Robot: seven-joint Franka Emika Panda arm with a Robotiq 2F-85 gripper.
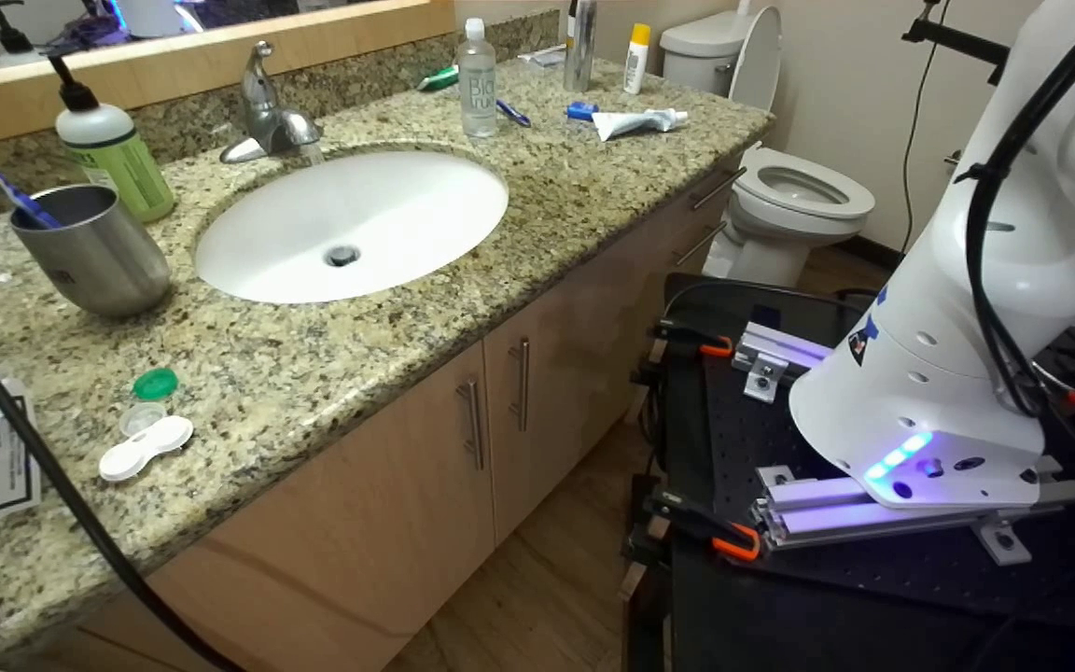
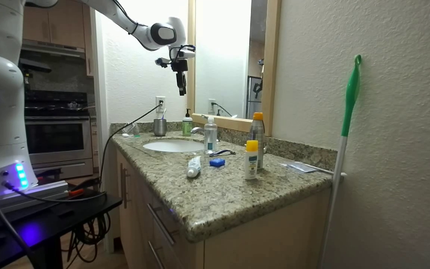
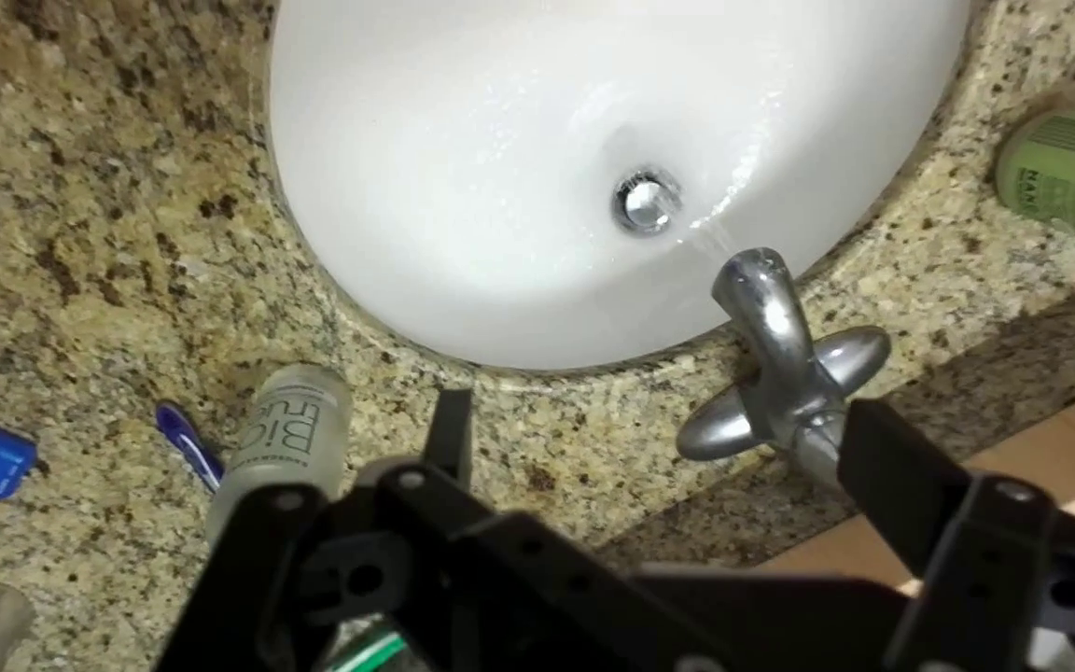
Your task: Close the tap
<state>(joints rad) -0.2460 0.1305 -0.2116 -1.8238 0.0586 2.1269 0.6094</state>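
Tap (image 3: 785,373): silver-grey metal, mounted on the granite counter (image 1: 267,345) behind the white basin (image 3: 407,187), spout (image 3: 761,285) reaching over it.
Water (image 3: 713,241): running from the spout into the basin (the drain (image 3: 647,203) lies near it).
Gripper (image 3: 663,448): above the counter, fingers (image 3: 897,481) spread apart, one partly covering the tap's lever (image 3: 817,443) in the wrist view.
Soap bottle (image 1: 122,159): green, pump-topped, upright.
Clear bottle (image 1: 479,89): upright, near the basin.
Metal cup (image 1: 99,252): just beside the soap bottle, a tilted toothbrush (image 1: 1,182) inside.
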